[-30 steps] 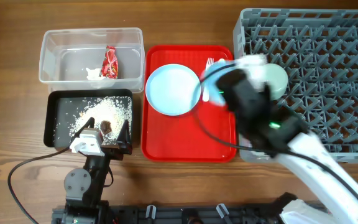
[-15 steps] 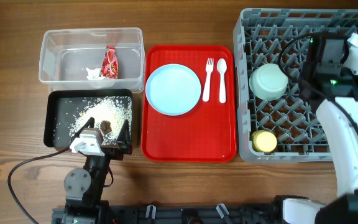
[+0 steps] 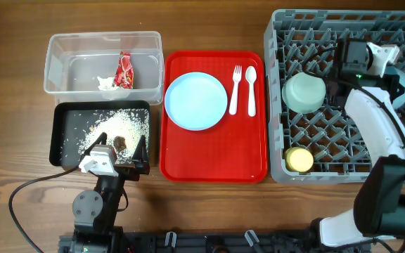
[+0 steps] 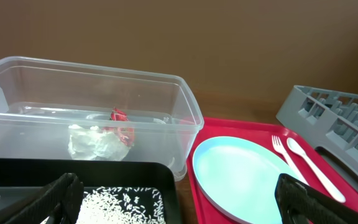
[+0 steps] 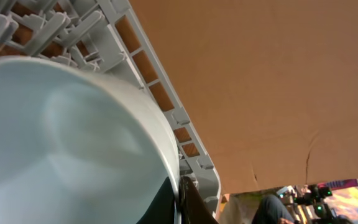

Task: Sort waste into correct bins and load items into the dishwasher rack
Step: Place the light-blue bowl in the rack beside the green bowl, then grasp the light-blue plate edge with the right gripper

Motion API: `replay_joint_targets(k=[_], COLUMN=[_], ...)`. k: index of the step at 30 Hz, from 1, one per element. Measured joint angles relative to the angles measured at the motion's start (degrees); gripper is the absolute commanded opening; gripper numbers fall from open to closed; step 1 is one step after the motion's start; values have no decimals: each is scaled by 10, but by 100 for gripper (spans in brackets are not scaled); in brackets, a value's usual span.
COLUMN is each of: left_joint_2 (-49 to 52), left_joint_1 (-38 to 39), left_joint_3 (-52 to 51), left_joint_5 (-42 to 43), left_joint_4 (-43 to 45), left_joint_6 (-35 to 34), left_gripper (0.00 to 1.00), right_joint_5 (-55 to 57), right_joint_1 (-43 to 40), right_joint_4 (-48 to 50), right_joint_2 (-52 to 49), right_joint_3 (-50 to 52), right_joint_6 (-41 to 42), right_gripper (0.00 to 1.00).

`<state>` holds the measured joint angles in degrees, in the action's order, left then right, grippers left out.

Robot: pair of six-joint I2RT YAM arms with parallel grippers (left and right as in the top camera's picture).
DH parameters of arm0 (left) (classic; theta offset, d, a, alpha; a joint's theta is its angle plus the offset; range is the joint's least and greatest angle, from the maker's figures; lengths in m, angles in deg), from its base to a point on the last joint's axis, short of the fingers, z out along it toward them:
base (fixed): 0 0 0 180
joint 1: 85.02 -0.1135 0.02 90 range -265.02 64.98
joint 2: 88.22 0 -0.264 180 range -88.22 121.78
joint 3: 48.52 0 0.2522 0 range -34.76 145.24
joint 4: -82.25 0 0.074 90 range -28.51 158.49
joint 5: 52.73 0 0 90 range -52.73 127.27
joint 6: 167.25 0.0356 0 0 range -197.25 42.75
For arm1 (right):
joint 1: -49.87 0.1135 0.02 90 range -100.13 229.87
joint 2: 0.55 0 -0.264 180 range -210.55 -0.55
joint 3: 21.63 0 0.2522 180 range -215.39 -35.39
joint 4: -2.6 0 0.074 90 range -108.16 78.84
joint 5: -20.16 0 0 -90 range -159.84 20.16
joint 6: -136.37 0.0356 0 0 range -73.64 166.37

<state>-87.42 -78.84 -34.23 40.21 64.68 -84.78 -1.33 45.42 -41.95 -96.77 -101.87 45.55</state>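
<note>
Step in hand, as judged: seating a bowl in the dishwasher rack [image 3: 308, 42]. Lower the light blue bowl [image 3: 401, 83] between two peg rows near the rack's right wall and keep it tilted on edge so the pegs can carry it. Confirm that the rim bears against pegs before releasing. Then retract straight upward so that the fingers do not drag the bowl out of its slot. Keep clear of the mint green bowl [image 3: 305, 93], which sits in the rack to the left. The light blue bowl lies directly at the right end effector [image 3: 389, 69], which is closed on its rim. The right wrist view shows one dark finger [image 5: 188, 199] lapping that rim. Whether the bowl already touches the pegs cannot be told. The left end effector [image 3: 121, 146] is spread wide and empty, well apart from the rack.
</note>
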Motion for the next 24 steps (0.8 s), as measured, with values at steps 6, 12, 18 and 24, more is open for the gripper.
replay_joint_targets(k=[6,12,18,24], left_joint_2=[0,0,0,0], left_joint_1=[0,0,0,0], left_joint_3=[0,0,0,0], left_joint_5=[0,0,0,0], left_joint_4=[0,0,0,0], left_joint_6=[0,0,0,0], left_gripper=[100,100,100,100], right_joint_5=[-40,-49,-55,-163], right_joint_1=[40,53,78,142], right_joint_4=[-3,-69,-104,-108], right_joint_2=[-3,-3,9,144], right_joint_3=[0,0,0,0], right_joint_6=[-30,-15,48,54], right_gripper=[8,36,52,48])
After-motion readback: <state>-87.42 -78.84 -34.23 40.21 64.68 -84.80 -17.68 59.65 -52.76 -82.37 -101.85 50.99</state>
